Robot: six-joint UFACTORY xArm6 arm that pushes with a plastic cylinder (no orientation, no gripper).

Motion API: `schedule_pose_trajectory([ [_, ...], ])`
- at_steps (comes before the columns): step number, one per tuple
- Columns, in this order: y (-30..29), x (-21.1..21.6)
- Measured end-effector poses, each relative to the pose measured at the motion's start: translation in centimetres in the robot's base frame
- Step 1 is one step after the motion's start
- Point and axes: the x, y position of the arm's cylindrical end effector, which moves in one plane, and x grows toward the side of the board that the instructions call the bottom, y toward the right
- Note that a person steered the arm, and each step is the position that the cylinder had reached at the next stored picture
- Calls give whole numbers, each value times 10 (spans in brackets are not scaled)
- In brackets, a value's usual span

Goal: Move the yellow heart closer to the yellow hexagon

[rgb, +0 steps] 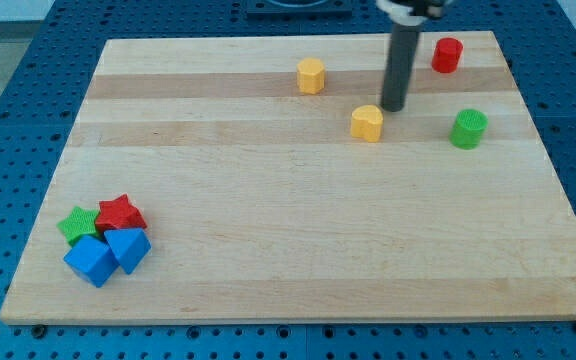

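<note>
The yellow heart (367,122) lies on the wooden board (298,240) right of centre in the upper part of the view. The yellow hexagon (311,75) sits up and to the left of it, apart by about a block's width or more. My tip (394,108) stands just to the upper right of the yellow heart, very close to it or touching; I cannot tell which. The dark rod rises from there toward the view's top.
A red cylinder (447,54) is at the top right and a green cylinder (468,129) right of the heart. At the bottom left a green star (77,224), a red star (119,213) and two blue blocks (108,252) cluster together.
</note>
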Motion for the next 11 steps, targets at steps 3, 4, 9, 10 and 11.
schedule_pose_trajectory([
  [3, -7, 62],
  [4, -8, 63],
  [9, -54, 34],
  [10, -62, 12],
  [11, -71, -4],
])
